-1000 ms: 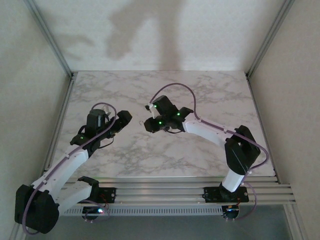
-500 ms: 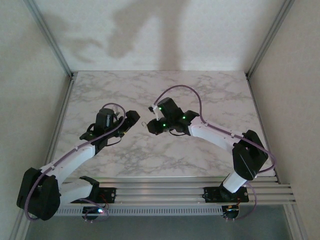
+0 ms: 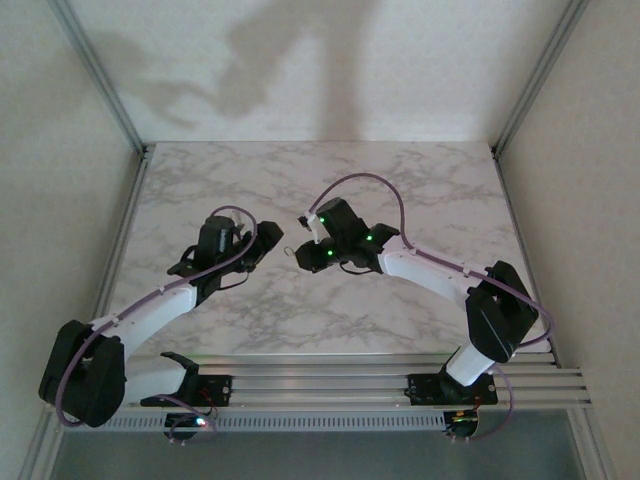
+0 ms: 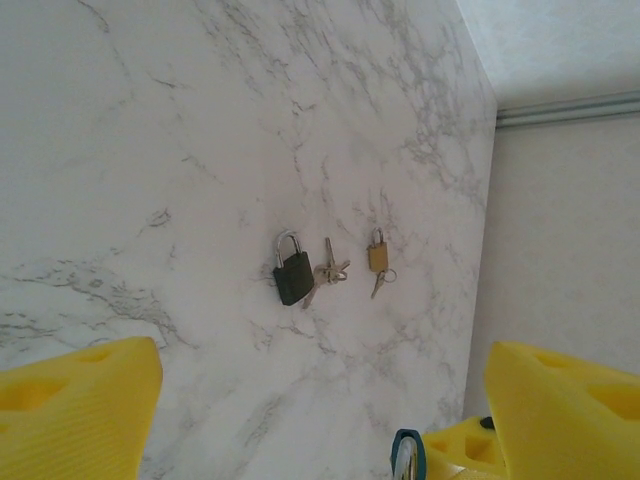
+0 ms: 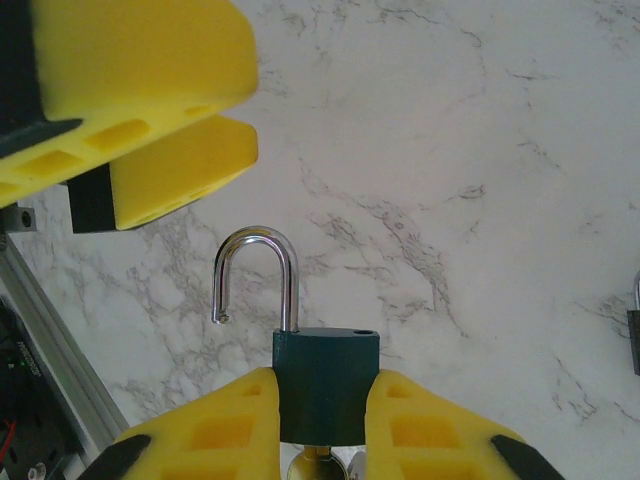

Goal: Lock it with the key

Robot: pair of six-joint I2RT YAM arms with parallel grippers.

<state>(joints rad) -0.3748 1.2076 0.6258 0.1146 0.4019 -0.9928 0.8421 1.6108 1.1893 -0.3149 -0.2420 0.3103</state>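
My right gripper (image 5: 320, 400) is shut on a dark blue padlock (image 5: 326, 360), its yellow pads on both sides of the body. The silver shackle (image 5: 255, 275) stands open, its free end out of the hole. The key (image 5: 320, 466) shows as a tan head under the body, in the keyhole. My left gripper (image 4: 320, 440) is open, level with the shackle and to its left, not touching; its yellow fingers (image 5: 140, 60) fill the right wrist view's upper left. In the top view the left gripper (image 3: 265, 242) and the right gripper (image 3: 303, 254) face each other mid-table.
On the marble table (image 4: 200, 120) a black padlock (image 4: 292, 272) lies with a bunch of keys (image 4: 328, 272) beside it. A small brass padlock (image 4: 378, 256) with its own key lies a little further on, near the table's edge and side wall (image 4: 560, 250).
My left arm has swung right, bringing its gripper close to the padlock's shackle, and its jaws have narrowed a little. The right gripper keeps its hold and has shifted slightly.
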